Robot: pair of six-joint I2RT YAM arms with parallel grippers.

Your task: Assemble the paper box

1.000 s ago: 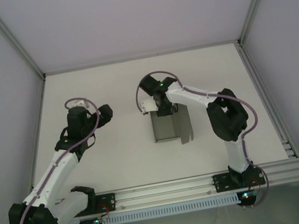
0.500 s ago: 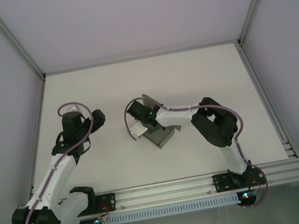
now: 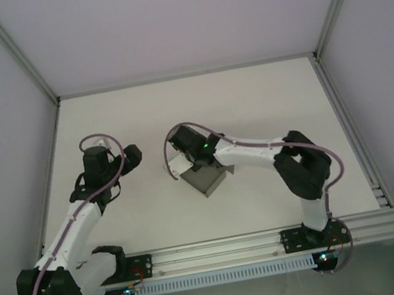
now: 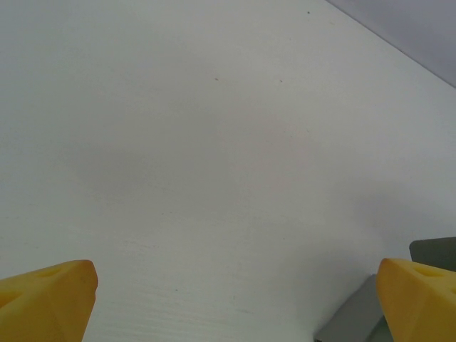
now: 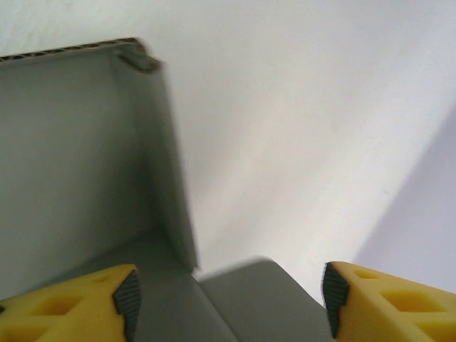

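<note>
At mid-worktop (image 3: 251,108) we note the grey thin-cardboard paper box (image 3: 206,181), part-folded, several walls upright. Right gripper (image 5: 228,299) hangs over it, fingers spread, pinching nothing, probably positioned to press a flap. Left gripper (image 4: 235,299) hovers nearby, spread wide, likely ready to brace.

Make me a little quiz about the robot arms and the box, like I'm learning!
1. True or false: the left gripper is holding the paper box.
2. Which is closer to the paper box? A) left gripper B) right gripper
3. Fill in: the paper box is coloured ____.

Key: 1 false, its open fingers hold nothing; 2 B; 3 grey.
</note>
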